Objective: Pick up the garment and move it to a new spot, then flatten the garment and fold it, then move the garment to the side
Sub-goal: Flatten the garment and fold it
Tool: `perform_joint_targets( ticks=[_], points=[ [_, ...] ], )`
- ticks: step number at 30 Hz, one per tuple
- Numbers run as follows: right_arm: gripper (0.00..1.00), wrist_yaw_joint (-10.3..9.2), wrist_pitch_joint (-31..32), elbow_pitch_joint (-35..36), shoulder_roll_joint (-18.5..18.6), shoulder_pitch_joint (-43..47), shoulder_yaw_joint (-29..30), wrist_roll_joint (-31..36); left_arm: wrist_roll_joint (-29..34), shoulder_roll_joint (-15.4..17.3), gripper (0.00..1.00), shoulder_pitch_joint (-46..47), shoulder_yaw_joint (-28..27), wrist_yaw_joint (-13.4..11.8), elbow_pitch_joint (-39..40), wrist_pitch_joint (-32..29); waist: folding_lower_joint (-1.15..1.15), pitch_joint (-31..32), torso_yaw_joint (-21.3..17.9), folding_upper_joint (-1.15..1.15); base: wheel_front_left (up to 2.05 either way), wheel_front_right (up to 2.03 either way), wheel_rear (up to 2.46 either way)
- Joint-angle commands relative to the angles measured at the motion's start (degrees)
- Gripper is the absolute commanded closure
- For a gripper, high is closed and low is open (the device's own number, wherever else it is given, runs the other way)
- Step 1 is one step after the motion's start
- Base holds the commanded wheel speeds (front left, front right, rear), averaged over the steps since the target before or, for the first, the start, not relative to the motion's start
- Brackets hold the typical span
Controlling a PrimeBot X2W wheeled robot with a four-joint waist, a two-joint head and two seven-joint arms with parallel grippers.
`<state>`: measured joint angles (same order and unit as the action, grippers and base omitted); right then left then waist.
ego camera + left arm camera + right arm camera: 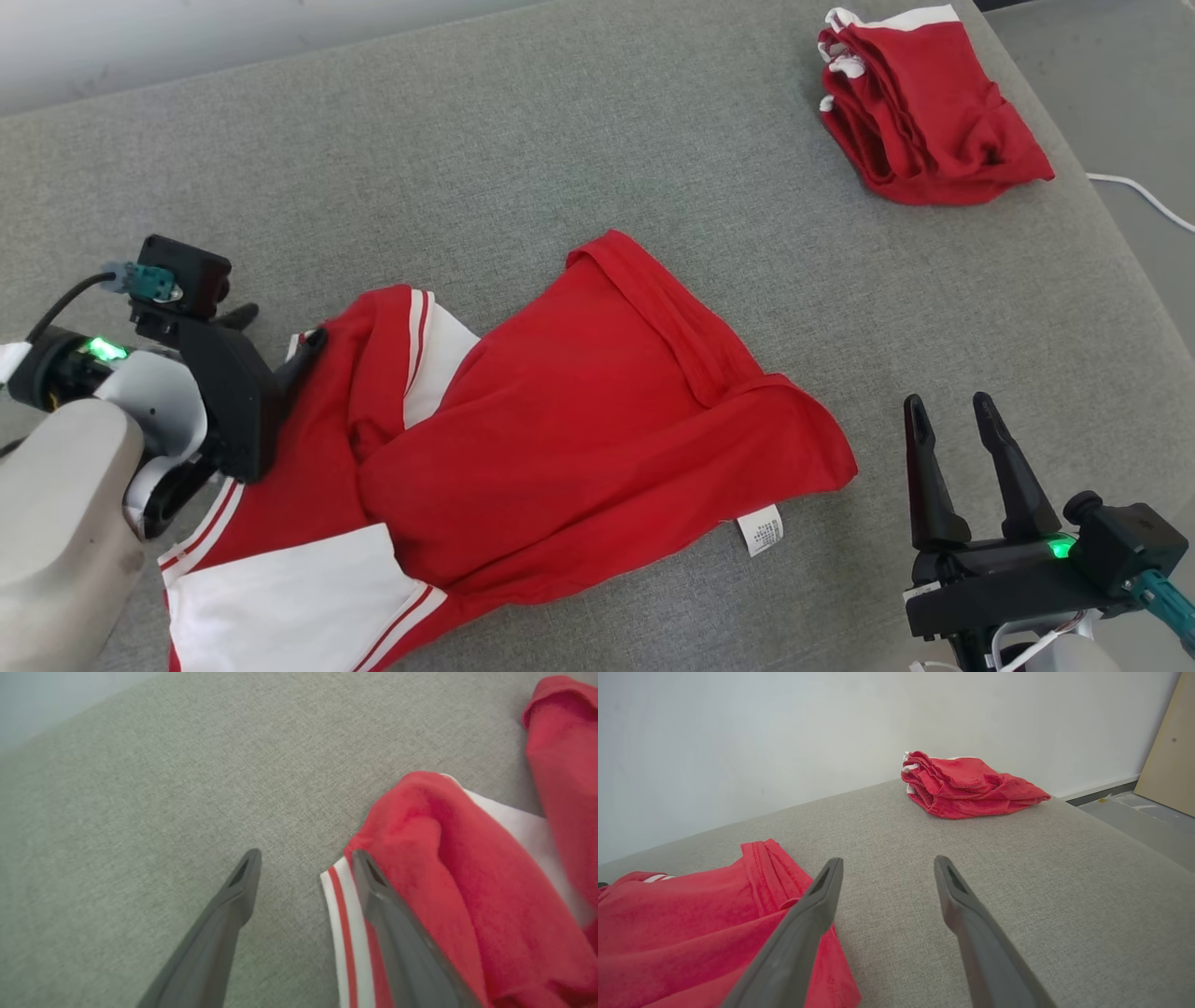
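Note:
The garment (579, 420) is a red shirt with white panels and red-white striped trim, lying rumpled on the grey cushion (560, 140). My left gripper (280, 329) stands open at its left edge. In the left wrist view one finger (397, 924) lies over the striped hem of the garment (467, 868), the other finger over bare cushion, and nothing is held between them (303, 858). My right gripper (950, 411) is open near the front right, apart from the cloth. In the right wrist view the right gripper (887, 863) points across the cushion, with the garment (691, 914) to its left.
A second red garment (924, 103), folded, lies at the far right corner of the cushion (966, 786). The cushion's right edge drops to the floor, where a white cable (1144, 196) runs. A pale wall stands behind, and a wooden board (1169, 746) leans at the right.

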<state>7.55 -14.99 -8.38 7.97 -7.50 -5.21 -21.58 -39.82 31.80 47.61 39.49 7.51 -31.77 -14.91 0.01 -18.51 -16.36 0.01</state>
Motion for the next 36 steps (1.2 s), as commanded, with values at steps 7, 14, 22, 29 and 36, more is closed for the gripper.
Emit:
perform_joint_targets(
  ticks=[7,14,22,29,36],
  points=[
    [0.00,-0.16,-0.25,-0.28,0.43,-0.27,0.61,0.34,-5.13,0.59,0.00,0.45,4.78,-0.09,-0.98,-6.27,-0.01,0.31,0.48,-0.01,0.00,0.00,0.00],
    [0.00,-0.15,-0.26,-0.23,0.69,-0.27,0.43,0.47,-8.31,-0.50,0.48,0.85,8.41,-0.06,1.21,-8.78,-0.01,0.48,0.85,-0.01,0.00,0.00,0.00],
    [0.00,-0.15,-0.25,-0.23,1.09,-0.39,0.80,0.58,-4.74,0.69,1.00,5.16,9.49,-0.12,-0.25,0.70,-0.01,0.59,1.42,-0.01,0.00,0.00,0.00],
    [0.00,-0.15,-0.25,-0.53,1.20,0.06,1.24,1.12,0.36,1.97,1.00,8.99,7.12,-3.92,-4.70,13.24,-0.01,1.33,2.34,-0.01,0.00,0.00,0.00],
    [0.00,-0.15,-0.25,-0.98,1.43,-0.26,1.38,1.61,1.73,1.17,0.16,8.64,7.34,-4.75,-10.29,17.95,-0.01,1.81,2.86,-0.01,0.00,0.00,0.00]
  ],
)
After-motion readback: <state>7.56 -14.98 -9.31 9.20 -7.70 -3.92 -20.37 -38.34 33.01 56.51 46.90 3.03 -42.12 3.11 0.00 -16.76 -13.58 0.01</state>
